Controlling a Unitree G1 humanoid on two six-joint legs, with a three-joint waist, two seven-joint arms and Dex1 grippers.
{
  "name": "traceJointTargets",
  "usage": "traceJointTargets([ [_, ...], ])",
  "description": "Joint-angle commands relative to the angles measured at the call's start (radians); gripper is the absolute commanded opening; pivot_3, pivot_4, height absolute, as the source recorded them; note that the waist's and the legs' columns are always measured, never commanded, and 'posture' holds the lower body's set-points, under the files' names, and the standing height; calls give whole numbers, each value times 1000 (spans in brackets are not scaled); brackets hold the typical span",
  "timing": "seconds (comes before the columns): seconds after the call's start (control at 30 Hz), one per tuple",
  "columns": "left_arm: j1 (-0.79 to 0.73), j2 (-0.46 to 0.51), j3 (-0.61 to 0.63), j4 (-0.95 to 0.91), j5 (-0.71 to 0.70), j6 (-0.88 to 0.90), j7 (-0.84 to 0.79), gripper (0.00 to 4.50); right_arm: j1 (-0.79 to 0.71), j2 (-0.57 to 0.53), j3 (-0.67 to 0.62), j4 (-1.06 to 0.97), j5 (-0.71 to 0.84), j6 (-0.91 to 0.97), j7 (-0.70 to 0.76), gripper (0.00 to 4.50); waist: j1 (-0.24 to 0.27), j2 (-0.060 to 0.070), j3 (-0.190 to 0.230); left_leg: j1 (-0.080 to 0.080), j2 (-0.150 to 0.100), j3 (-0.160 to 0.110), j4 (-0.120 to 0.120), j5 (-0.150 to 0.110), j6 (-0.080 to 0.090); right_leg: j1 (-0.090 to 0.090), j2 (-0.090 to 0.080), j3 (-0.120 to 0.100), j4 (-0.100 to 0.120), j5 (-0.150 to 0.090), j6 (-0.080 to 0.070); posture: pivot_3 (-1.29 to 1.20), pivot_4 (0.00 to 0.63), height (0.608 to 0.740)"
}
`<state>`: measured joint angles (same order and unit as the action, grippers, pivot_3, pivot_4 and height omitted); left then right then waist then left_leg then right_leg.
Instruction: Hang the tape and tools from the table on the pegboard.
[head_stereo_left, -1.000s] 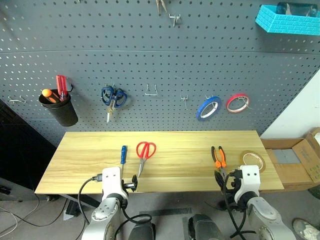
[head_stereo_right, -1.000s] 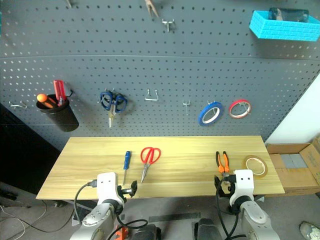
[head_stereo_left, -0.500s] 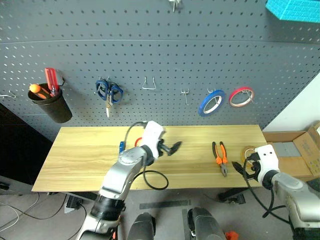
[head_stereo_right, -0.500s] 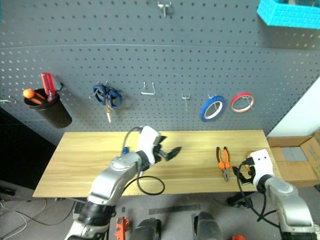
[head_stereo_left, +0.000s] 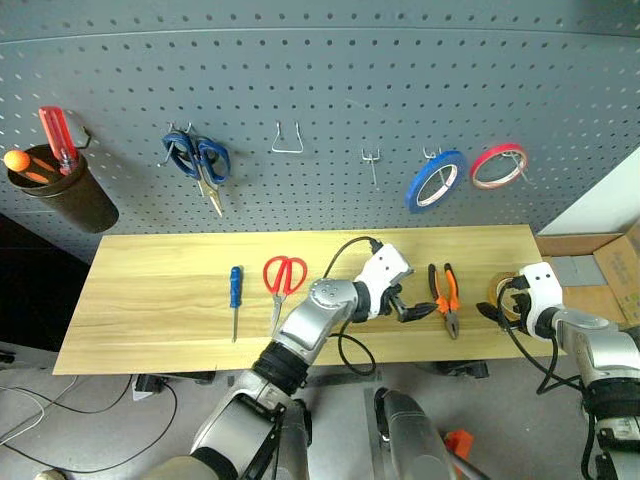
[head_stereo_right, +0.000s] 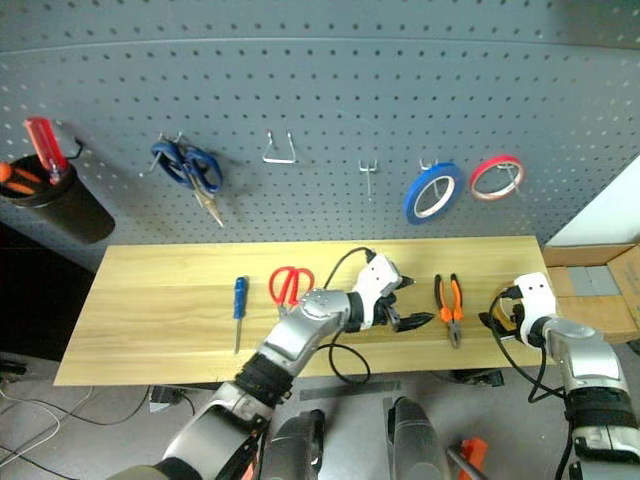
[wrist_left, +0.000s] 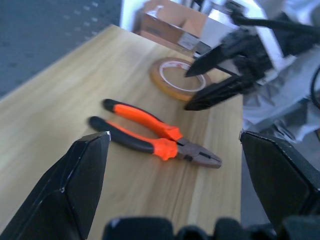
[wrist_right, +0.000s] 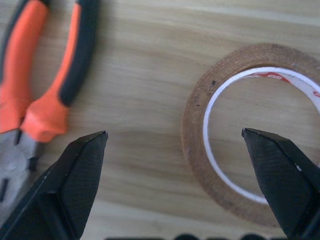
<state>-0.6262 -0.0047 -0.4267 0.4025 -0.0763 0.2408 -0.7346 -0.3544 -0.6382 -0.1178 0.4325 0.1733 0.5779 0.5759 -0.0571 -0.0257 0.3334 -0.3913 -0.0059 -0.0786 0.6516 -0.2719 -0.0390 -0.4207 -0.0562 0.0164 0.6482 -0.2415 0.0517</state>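
Observation:
The yellow-tan tape (wrist_right: 195, 125) lies flat near the right end of the pale wooden table (head_stereo_left: 150, 300). My right gripper (head_stereo_left: 492, 310) hovers open just above it, its fingers (wrist_left: 220, 75) over the ring. The orange-and-black pliers (head_stereo_left: 445, 295) lie to the left of the tape. My left gripper (head_stereo_left: 415, 312) is open and points right at them, level with the tabletop. The red scissors (head_stereo_left: 283, 280) and the blue screwdriver (head_stereo_left: 235, 300) lie further left. The dark grey pegboard (head_stereo_left: 320, 100) rises behind the table.
Blue scissors (head_stereo_left: 195, 160), a blue tape roll (head_stereo_left: 435, 180) and a red tape roll (head_stereo_left: 498, 165) hang on the board. A black cup (head_stereo_left: 55, 195) with screwdrivers hangs at the left. Two bare hooks (head_stereo_left: 287, 140) (head_stereo_left: 371, 160) sit mid-board. A cardboard box (head_stereo_left: 600, 265) stands right of the table.
My left arm swung right across the table, from the front left edge to just beside the pliers. My right gripper moved out over the tape. The head view tilted down.

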Motion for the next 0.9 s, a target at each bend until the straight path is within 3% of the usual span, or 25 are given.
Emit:
traceJointTargets([
  [0.03,-21,-57,-21,5,4,-39,-25,4452,-40,-24,12,141,-38,-86,26,4500,0,2,12,-2,0,0,2,0,0,-1,0,0,1,0,0,-82,420,740],
  [0.2,-24,-77,-35,7,19,-50,-49,4452,-105,-14,12,275,-42,-114,52,4500,-1,-2,29,-5,0,1,13,-3,5,-1,0,1,1,3,5,-80,431,740],
  [0.3,-29,-83,-24,8,18,-45,-50,4500,-116,-5,2,305,-30,-122,64,3878,0,-3,30,-5,0,1,14,-3,5,0,0,2,0,5,7,-73,424,740],
  [0.67,-30,-80,14,-18,10,-24,-42,4500,-159,25,13,349,-48,-157,83,193,-1,-3,28,-5,0,1,14,-3,4,0,0,1,0,5,8,-41,352,740],
  [0.73,-19,-78,19,-49,0,-5,-45,4500,-155,28,16,340,-57,-173,76,116,-1,-2,27,-5,0,1,14,-3,4,0,0,1,0,5,8,-44,323,740],
  [0.83,29,-20,27,-208,-21,61,-72,4500,-40,-12,63,123,-137,-268,35,116,0,2,16,-6,0,1,13,0,-1,-1,0,1,0,5,8,-67,250,740],
  [0.9,52,8,38,-277,-36,96,-77,4500,23,-21,61,-2,-153,-284,12,116,4,13,1,-8,0,0,12,1,-3,-4,0,0,0,5,8,-82,221,740],
])
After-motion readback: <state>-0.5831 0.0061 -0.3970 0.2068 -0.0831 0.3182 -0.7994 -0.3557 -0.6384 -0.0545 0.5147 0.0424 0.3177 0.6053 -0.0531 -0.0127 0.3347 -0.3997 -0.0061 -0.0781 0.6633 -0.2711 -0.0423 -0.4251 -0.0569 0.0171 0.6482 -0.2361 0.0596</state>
